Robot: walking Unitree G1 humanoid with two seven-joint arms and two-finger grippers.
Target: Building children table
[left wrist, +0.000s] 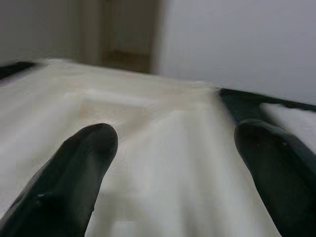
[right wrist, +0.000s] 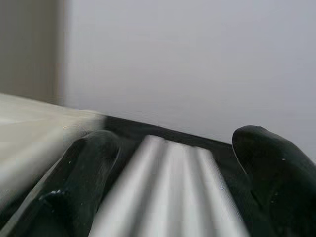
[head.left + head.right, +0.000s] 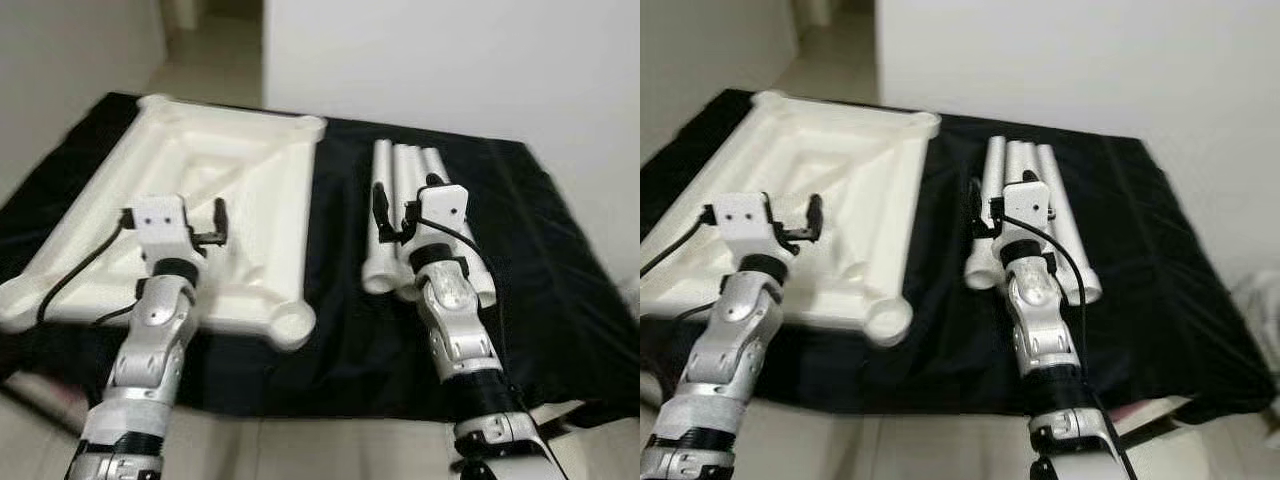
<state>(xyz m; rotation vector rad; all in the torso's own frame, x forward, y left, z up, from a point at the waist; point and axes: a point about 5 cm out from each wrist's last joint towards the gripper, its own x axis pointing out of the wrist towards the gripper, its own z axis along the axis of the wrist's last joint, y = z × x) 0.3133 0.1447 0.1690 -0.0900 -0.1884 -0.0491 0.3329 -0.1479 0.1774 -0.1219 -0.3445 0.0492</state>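
White tabletop (image 3: 250, 170) under left end effector (image 3: 172, 222) | legs (image 3: 410, 165) under right end effector (image 3: 405, 205)

A black cloth (image 3: 560, 300) is covering the low surface in the middle of the scene, hanging over its near edge. A plain white wall (image 3: 480, 60) is rising behind it on the far right. At far left a passage (image 3: 210, 50) with a pale floor is opening away, softly lit.
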